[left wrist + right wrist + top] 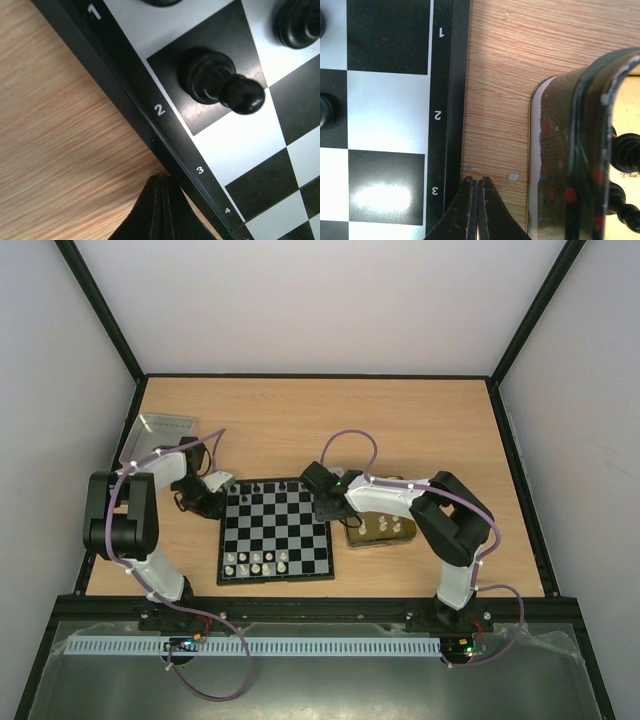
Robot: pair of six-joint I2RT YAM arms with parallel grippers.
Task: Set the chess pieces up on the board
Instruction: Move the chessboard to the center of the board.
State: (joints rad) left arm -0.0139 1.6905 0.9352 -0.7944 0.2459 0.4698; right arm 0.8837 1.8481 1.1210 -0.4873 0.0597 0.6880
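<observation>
The board [292,532] lies mid-table, with black chess pieces [262,490] along its far rows and cream ones [256,562] along its near rows. My left gripper [214,502] is shut and empty, its tips [162,178] low over the table at the board's left border [125,85] by the numeral 3. A black pawn [220,82] stands on a dark square close by. My right gripper [326,506] is also shut and empty, with its tips [477,180] over the wood strip between the board's right border [452,75] and the gold tray.
The gold tray [352,538] sits just right of the board under my right arm, its rim [570,150] close to the fingers, and it holds loose pieces [626,155]. A silver-grey lid [165,426] lies at the far left. Black frame rails bound the table.
</observation>
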